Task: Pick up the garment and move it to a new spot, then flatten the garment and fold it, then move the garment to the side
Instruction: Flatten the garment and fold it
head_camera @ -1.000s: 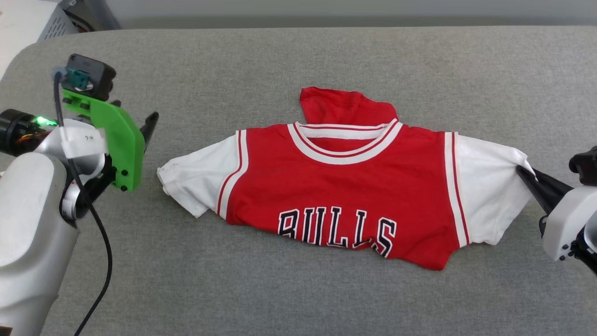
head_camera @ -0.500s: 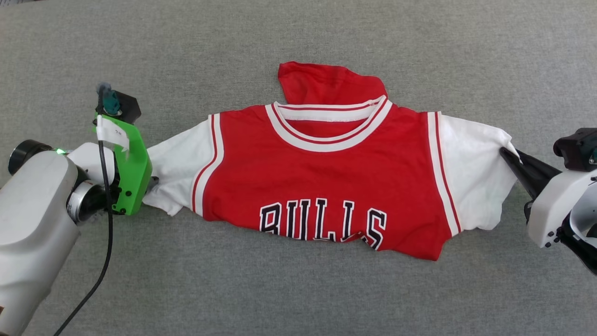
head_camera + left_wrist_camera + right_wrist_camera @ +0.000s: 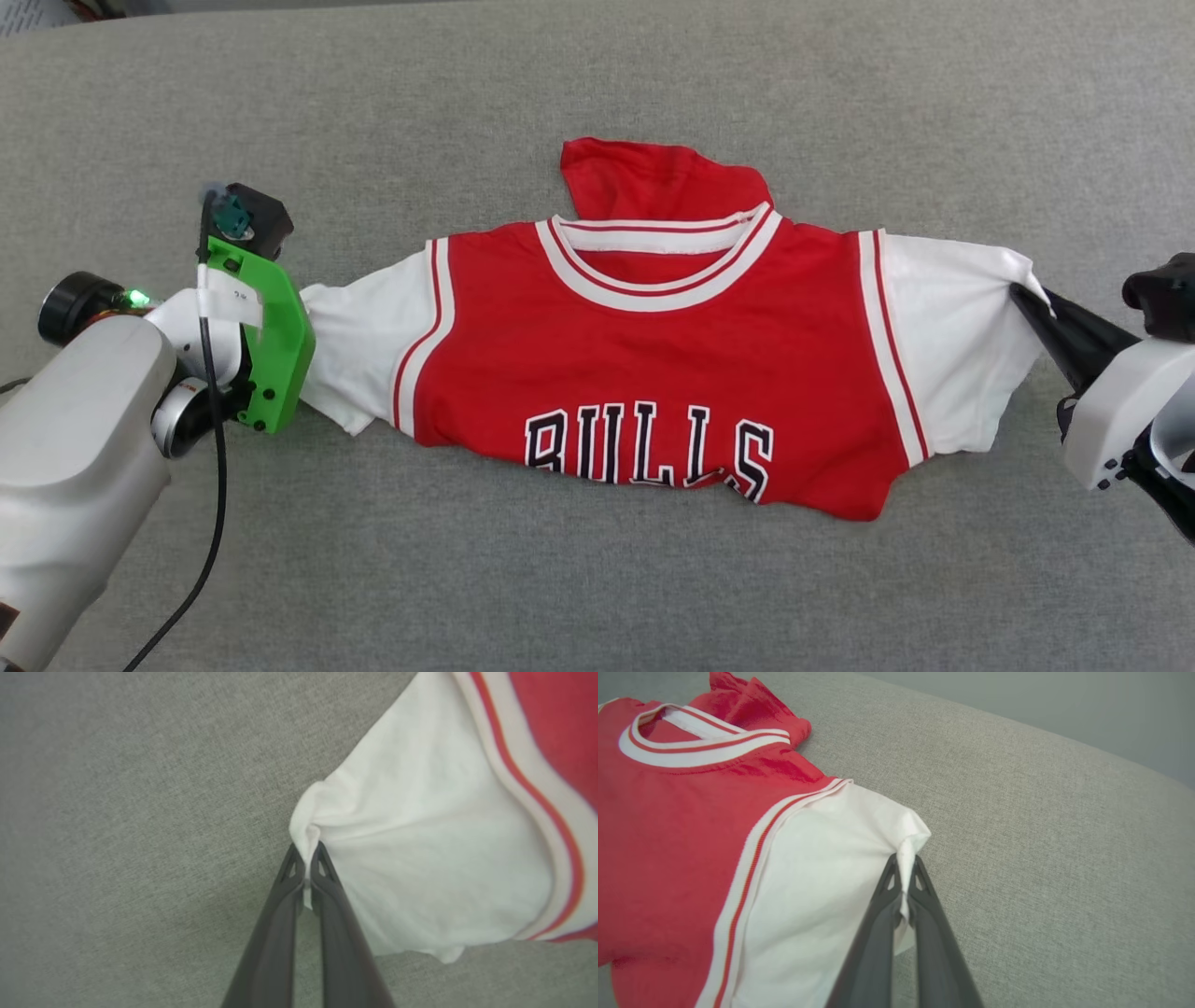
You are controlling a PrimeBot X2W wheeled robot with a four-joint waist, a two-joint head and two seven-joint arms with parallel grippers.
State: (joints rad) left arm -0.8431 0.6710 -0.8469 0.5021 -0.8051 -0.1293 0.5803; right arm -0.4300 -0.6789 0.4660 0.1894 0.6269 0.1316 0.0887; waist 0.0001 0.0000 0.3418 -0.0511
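Observation:
The garment lies front up on the grey cloth surface: a red jersey T-shirt with white sleeves, a striped collar and black "BULLS" lettering. Its lower part is bunched under, and a red flap sticks out behind the collar. My left gripper is shut on the edge of the left white sleeve; in the head view the green wrist mount covers its fingers. My right gripper is shut on the corner of the right white sleeve. The shirt is stretched between the two grippers.
The grey padded surface spreads all around the shirt, with its rounded back edge at the top. A black cable hangs from my left arm. A pale grilled object sits beyond the far left corner.
My left gripper came down from its raised spot beside the shirt and shut on the left sleeve. The sleeves are still about as far apart. The head camera has shifted too.

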